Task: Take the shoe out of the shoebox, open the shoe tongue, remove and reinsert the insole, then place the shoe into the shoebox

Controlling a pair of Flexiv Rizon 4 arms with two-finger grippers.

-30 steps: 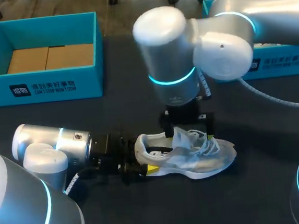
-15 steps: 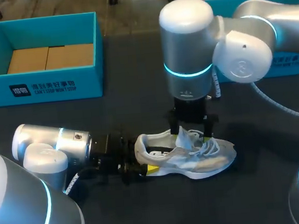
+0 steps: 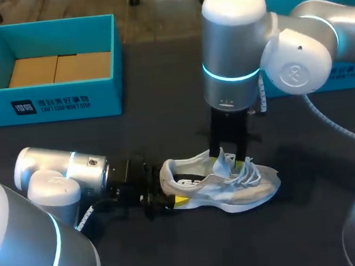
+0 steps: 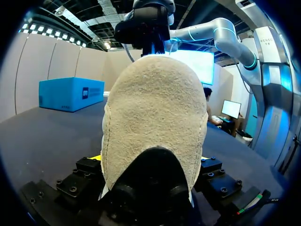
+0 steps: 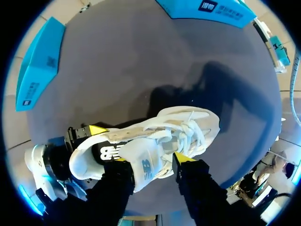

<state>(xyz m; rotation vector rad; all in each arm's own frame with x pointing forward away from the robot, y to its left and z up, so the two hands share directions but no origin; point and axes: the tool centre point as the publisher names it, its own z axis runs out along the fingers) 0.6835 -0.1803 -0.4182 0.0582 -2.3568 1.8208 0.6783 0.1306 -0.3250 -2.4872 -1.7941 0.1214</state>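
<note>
A white sneaker (image 3: 232,187) lies on its sole on the dark table, toe pointing right. My left gripper (image 3: 171,199) comes in low from the left and is shut on its heel (image 4: 155,108), which fills the gap between the fingers. My right gripper (image 3: 228,159) hangs straight down over the laces, and its fingers are closing on the raised tongue (image 5: 143,172) from both sides. One yellow fingertip (image 5: 183,157) shows beside the tongue. The insole shows inside the shoe.
An open teal shoebox (image 3: 56,97) with a brown cardboard floor stands at the back left. A second teal box (image 3: 340,72) sits at the back right, partly behind my right arm. Dark tabletop (image 3: 164,128) lies between the boxes and the shoe.
My right arm stayed over the shoe and rose slightly, and its fingers closed in on the tongue, which now stands up. The left arm and the shoe stayed in place.
</note>
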